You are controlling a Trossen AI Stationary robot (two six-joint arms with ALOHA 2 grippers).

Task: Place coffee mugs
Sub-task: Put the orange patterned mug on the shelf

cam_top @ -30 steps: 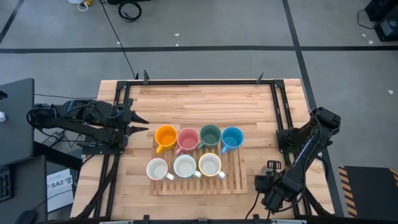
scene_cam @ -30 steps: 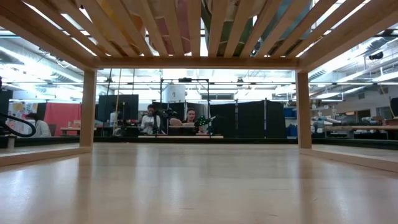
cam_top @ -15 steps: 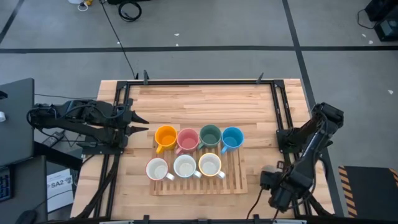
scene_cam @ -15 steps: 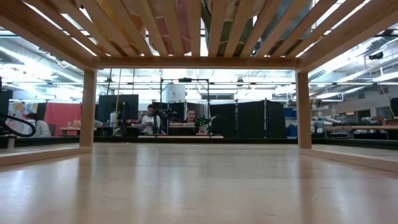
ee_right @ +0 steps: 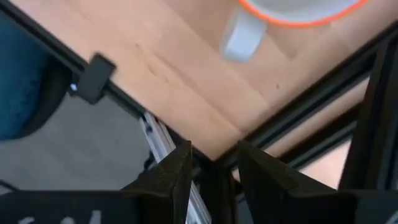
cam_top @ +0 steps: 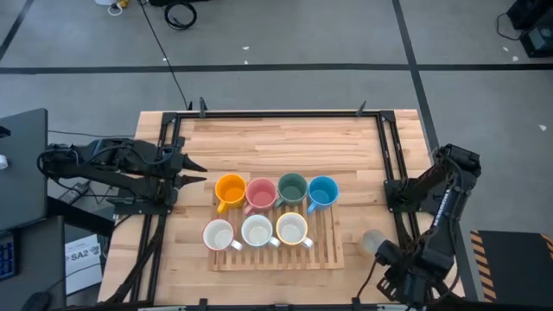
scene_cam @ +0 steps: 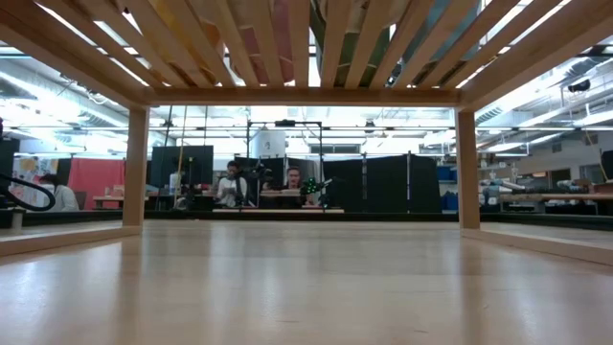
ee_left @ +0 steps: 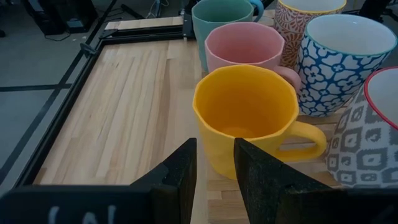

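Both grippers are standing empty, fingers slightly apart. Left gripper [ee_left: 214,163] is hovering at the table's left edge, its two dark, flat-sided fingers [ee_left: 181,168] leaving a narrow gap and pointing at the orange mug [ee_left: 249,118], a glossy faceted cup with a loop handle, without touching it. Right gripper [ee_right: 211,171] is hanging over the table, inside its near-right corner, its fingers likewise parted and gripping nothing, with a white mug [ee_right: 292,15] bearing an orange rim and a white handle resting on the pale wood planks just beyond them.

Seven mugs are sitting on a slatted wooden rack [cam_top: 333,250] in the middle: orange, pink mug [cam_top: 261,193], dark green mug [cam_top: 292,188] and blue mug [cam_top: 322,192] lining the far row, and three white, patterned ones [cam_top: 257,231] filling the near row.
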